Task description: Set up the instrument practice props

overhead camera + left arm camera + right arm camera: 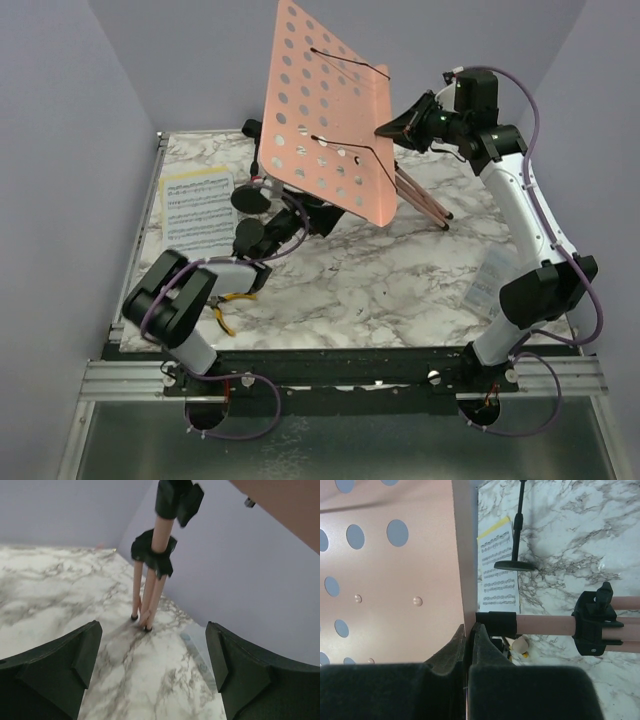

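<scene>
Pink music-stand desk [320,120]: flat rigid matte sheet with rows of round holes and 2 thin black wire page-holders [340,60] across its face, tilted high over the table's centre-back. Right gripper [469,632] is closed flat on the desk's side edge, black fingers pinching the thin sheet. Pink tripod pole [545,625]: smooth round tube with a black plastic collar [595,625]. Its slim legs [145,600] are bunched close, black-tipped feet touching the tabletop at back right. Left gripper [154,640] is spread wide and holds nothing, high over the table, aimed at the legs and well apart from them. Its fingers [55,670] are blocky matte black. Sheet-music page [195,210]: white paper with yellow border and printed staves, flat at table left. Mic stand [515,565]: thin black rod on a flat round base, base at the page's edge. Beige toy microphone [521,644]: rounded, mostly hidden behind the pole, exact spot unclear. Yellow-handled pliers [232,303] lie near the left arm base, clear plastic box [490,280] at the right edge. Tabletop [380,290]: glossy white marble print with grey veins. Walls [60,150] plain pale lilac, aluminium rail [330,380] at the front.
</scene>
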Tool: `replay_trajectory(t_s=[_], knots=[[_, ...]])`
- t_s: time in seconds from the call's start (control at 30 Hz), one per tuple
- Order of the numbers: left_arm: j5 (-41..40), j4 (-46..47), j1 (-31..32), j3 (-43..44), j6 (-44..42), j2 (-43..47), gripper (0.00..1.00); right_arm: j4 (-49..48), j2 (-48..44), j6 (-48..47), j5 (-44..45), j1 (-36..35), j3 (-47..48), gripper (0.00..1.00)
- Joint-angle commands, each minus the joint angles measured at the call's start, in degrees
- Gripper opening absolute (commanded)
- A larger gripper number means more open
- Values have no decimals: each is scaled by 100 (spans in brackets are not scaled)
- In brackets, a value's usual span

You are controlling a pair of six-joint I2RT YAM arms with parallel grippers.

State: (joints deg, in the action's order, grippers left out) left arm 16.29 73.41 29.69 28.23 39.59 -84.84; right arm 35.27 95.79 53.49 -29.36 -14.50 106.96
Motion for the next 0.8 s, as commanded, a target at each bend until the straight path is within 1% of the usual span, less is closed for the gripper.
replay_trajectory(t_s=[0.0, 0.07, 0.17, 0.33, 0.53, 0.67, 0.7, 0.77], knots=[[434, 2166, 473, 1307, -616, -1316, 93, -1077, -472, 898, -830, 29, 62, 0], [261, 2128, 625, 1774, -842, -1689, 95, -997, -522, 864, -818, 28, 70, 0], [111, 2102, 667, 2400, -709, -2187, 95, -1004, -653, 894, -821, 28, -30, 0], [-103, 2017, 930, 3274, -806, -2907, 89, -1142, -834, 1169, -826, 26, -226, 0], [-746, 2004, 1081, 3855, -1046, -3390, 71, -1448, -1063, 1702, -873, 29, -445, 0], [-1130, 2020, 1141, 4095, -1103, -3482, 56, -1416, -1244, 1782, -665, 26, -508, 0], [-1185, 2026, 1163, 4131, -1143, -3480, 53, -1405, -1283, 1802, -623, 28, -554, 0], [-1299, 2014, 1196, 4205, -1213, -3478, 52, -1464, -1386, 1877, -562, 27, -704, 0]])
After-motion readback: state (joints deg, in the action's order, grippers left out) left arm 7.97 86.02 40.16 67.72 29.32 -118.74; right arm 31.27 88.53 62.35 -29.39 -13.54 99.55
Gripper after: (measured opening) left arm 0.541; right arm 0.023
